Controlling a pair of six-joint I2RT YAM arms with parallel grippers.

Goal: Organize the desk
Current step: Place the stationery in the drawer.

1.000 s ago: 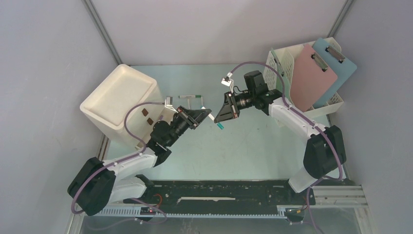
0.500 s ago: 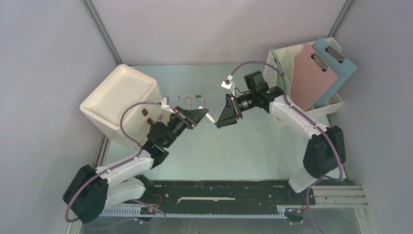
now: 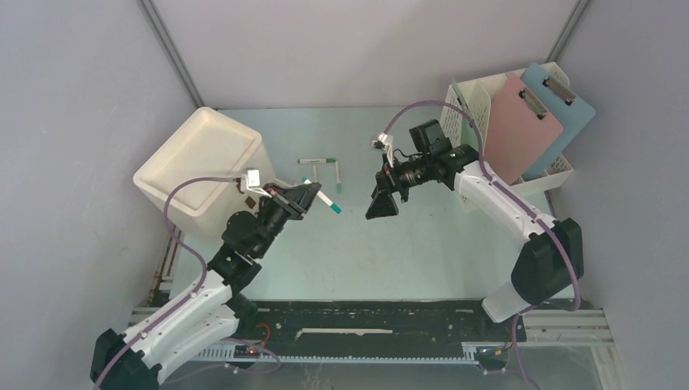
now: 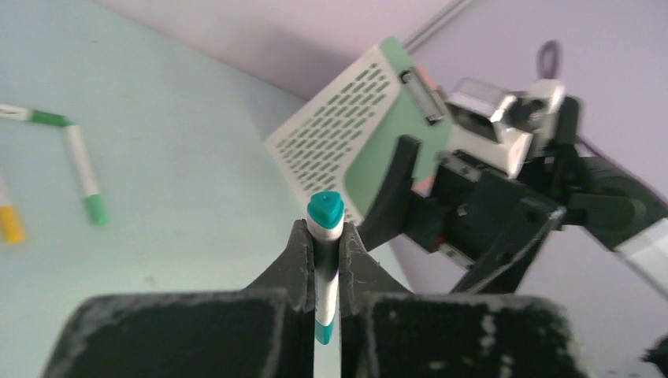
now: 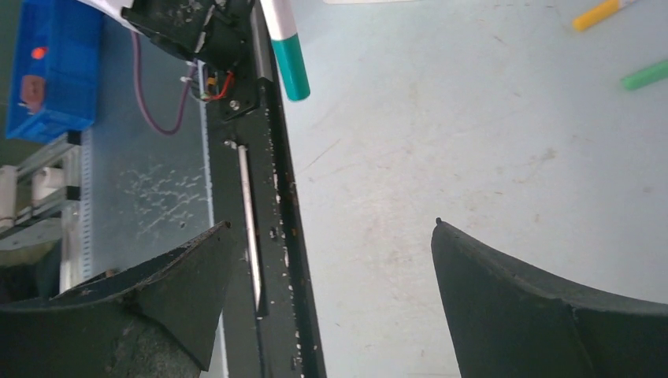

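My left gripper (image 3: 315, 193) is shut on a white marker with a teal cap (image 3: 327, 201) and holds it above the pale mint-green desk (image 3: 422, 244), just right of the white bin (image 3: 199, 162). In the left wrist view the marker (image 4: 325, 213) stands pinched between the two fingers of that gripper (image 4: 324, 240), cap end poking out. My right gripper (image 3: 380, 201) hangs open a short way to the right, apart from the marker. Its wrist view shows the right gripper (image 5: 331, 228) with wide jaws, nothing between them, and the teal marker (image 5: 287, 55) above them.
Two green-capped markers (image 3: 317, 161) (image 3: 335, 175) lie on the desk behind the grippers, and a yellow one (image 4: 9, 223) lies close by. A white perforated file rack (image 3: 479, 106) with pink and blue clipboards stands at the back right. A black rail (image 3: 366, 313) runs along the front edge.
The right gripper has opened and let go of the teal marker, backing slightly right. The left gripper, still shut on the marker, has drawn back to the left with it.
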